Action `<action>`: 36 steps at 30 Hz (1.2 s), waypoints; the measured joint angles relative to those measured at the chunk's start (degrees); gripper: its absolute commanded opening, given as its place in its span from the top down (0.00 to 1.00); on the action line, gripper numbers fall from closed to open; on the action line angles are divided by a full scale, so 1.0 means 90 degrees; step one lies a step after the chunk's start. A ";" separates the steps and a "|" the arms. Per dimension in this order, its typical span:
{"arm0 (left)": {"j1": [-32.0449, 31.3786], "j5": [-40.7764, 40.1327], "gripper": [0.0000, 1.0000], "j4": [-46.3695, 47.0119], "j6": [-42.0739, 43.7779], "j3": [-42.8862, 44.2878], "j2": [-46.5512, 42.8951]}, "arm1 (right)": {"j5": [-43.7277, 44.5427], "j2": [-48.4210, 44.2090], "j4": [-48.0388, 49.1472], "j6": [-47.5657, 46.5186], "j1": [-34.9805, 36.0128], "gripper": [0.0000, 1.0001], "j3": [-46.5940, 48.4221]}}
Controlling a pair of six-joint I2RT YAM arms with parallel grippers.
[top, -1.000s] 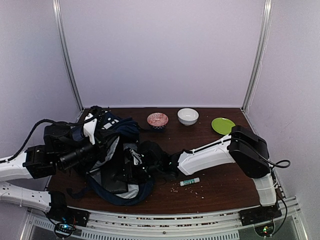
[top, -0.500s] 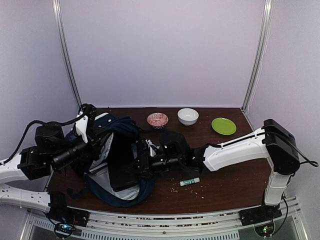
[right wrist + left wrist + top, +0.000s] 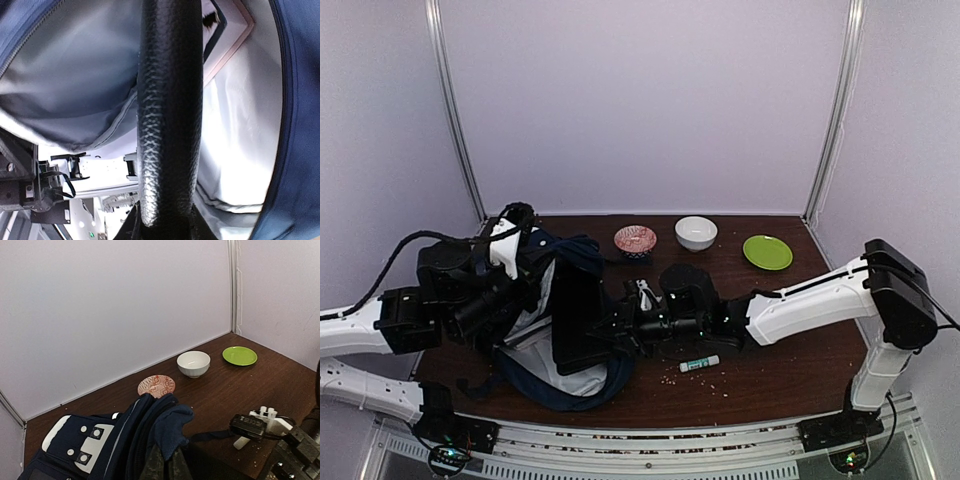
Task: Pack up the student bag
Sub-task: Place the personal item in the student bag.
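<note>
The student bag, navy with pale grey lining, lies open at the table's left. My left gripper is shut on the navy fabric of its upper rim and holds the mouth up; in the left wrist view the fabric covers most of the left gripper. A flat black case stands on edge in the bag's mouth. My right gripper reaches in from the right and is shut on it. In the right wrist view the case's textured edge rises from the right gripper, with lining on both sides.
A red patterned bowl, a white bowl and a green plate stand along the back edge. A small white tube lies among crumbs under the right forearm. Dark straps trail off the bag toward the front edge.
The right arm has drawn back rightward and the black case has gone from lying low in the bag to standing on edge in its mouth. The left gripper has shifted, still holding the rim.
</note>
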 measured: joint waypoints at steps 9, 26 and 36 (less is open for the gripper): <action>0.0032 -0.0527 1.00 0.0415 0.0279 0.0483 0.0879 | 0.0631 -0.1501 -0.0432 0.0296 0.0274 1.00 -0.0692; 0.0066 -0.0182 1.00 0.0192 0.0265 0.0542 0.0755 | 0.0928 -0.1178 -0.3667 -0.1498 0.0342 1.00 0.0515; 0.0112 0.0828 1.00 -0.0503 0.0051 0.0542 0.0248 | 0.2263 -0.0449 -0.6744 -0.3915 0.0372 1.00 0.2803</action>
